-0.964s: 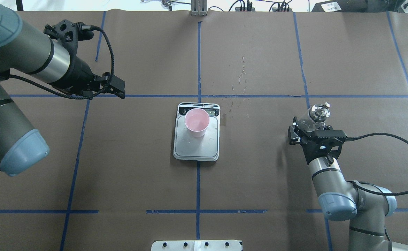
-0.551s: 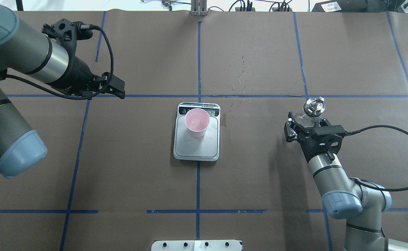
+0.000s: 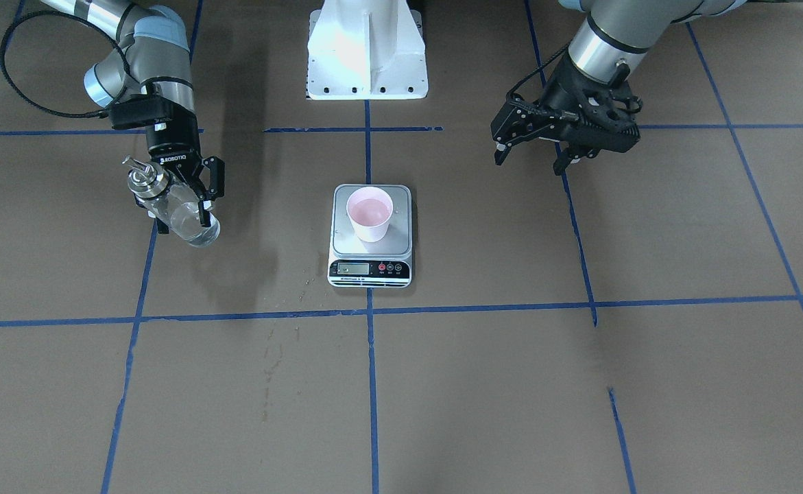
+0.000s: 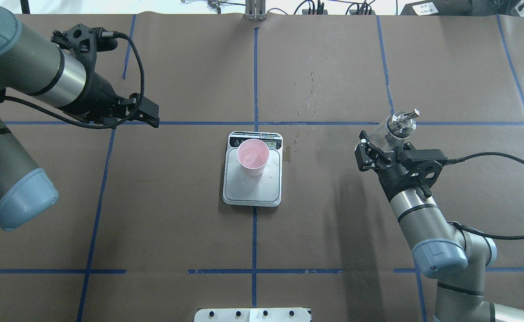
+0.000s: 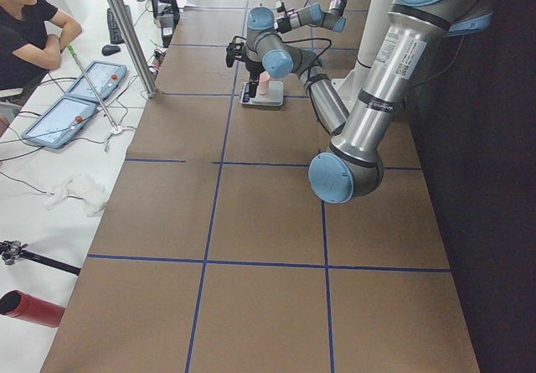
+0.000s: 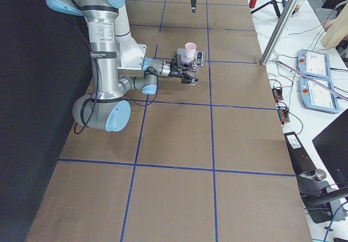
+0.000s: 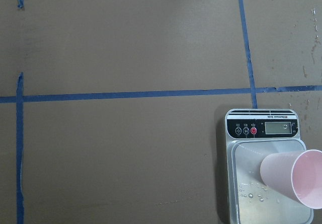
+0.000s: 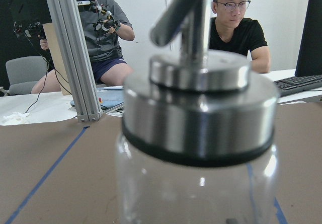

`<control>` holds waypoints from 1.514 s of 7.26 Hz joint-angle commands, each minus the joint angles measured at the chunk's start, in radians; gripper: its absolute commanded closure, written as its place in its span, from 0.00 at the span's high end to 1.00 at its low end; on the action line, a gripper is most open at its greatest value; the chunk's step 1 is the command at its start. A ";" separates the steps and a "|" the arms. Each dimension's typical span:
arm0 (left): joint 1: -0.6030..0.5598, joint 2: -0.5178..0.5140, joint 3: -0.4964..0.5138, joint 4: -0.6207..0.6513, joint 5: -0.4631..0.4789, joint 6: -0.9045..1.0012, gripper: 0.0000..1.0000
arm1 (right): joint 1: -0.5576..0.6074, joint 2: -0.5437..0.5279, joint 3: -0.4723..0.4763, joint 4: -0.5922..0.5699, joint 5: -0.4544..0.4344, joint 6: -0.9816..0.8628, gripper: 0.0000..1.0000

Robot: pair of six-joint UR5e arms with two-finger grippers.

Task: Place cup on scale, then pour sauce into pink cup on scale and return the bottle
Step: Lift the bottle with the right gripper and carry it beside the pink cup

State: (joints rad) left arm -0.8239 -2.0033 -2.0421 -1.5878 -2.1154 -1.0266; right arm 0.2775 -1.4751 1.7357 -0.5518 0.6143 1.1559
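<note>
**Front-facing view:** At frame left, the right gripper [image 3: 183, 214] was closed around the glass body of the bottle [image 3: 194, 230]. The bottle was tilted, with its cap [image 3: 142, 180] toward the upper left, apparently clear of the table [image 3: 579, 377]. At upper right, the left gripper [image 3: 529, 162] was empty, its fingers spread wide. The cup [image 3: 369, 214] stood upright on the scale [image 3: 401, 241] at centre.

**Overhead view:** The cup occupied the upper half of the platform.

**Left wrist view:** Droplets [image 7: 254, 191] lay on the platform beside the cup.

**Right wrist view:** The cap filled the centre of the frame.
</note>
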 commanded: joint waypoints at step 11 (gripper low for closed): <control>-0.178 0.130 -0.027 0.002 -0.014 0.362 1.00 | -0.075 0.257 0.134 -0.792 -0.166 -0.448 0.00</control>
State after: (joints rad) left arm -0.9986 -1.8735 -2.0712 -1.5863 -2.1291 -0.6636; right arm 0.2136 -1.2277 1.8712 -1.3405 0.4814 0.8037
